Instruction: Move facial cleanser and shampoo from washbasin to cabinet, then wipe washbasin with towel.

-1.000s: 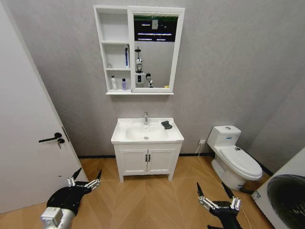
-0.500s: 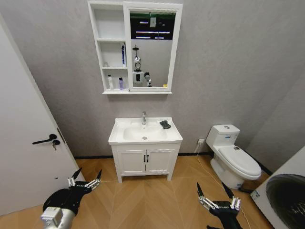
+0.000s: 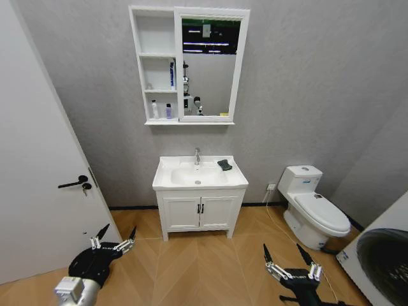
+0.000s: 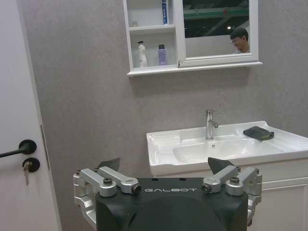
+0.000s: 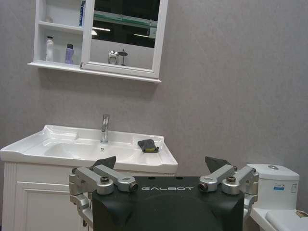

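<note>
The white washbasin [image 3: 172, 182] stands against the far wall, its chrome tap [image 3: 197, 155] at the back. The dark towel [image 3: 224, 165] lies folded on the basin's right rim, as the left wrist view [image 4: 258, 133] and right wrist view [image 5: 147, 145] also show. Above hangs the cabinet [image 3: 238, 64]. A white bottle [image 3: 153, 109] and a purple bottle [image 3: 168, 111] stand in its bottom compartment, a blue tube [image 3: 172, 73] in the middle one. Which is the facial cleanser or shampoo I cannot tell. My left gripper [image 3: 113, 241] and right gripper [image 3: 289, 258] hang open and empty, well above the floor, far from the basin.
A white door with a black handle [image 3: 73, 185] is at the left. A toilet [image 3: 315, 213] stands right of the two-door vanity [image 3: 182, 213]. A washing machine [image 3: 382, 261] fills the right corner. Wooden floor [image 3: 204, 268] lies open between me and the vanity.
The whole head view has shifted sideways and back, so the camera has moved. Both grippers keep the same open pose, and the towel and bottles stay in place.
</note>
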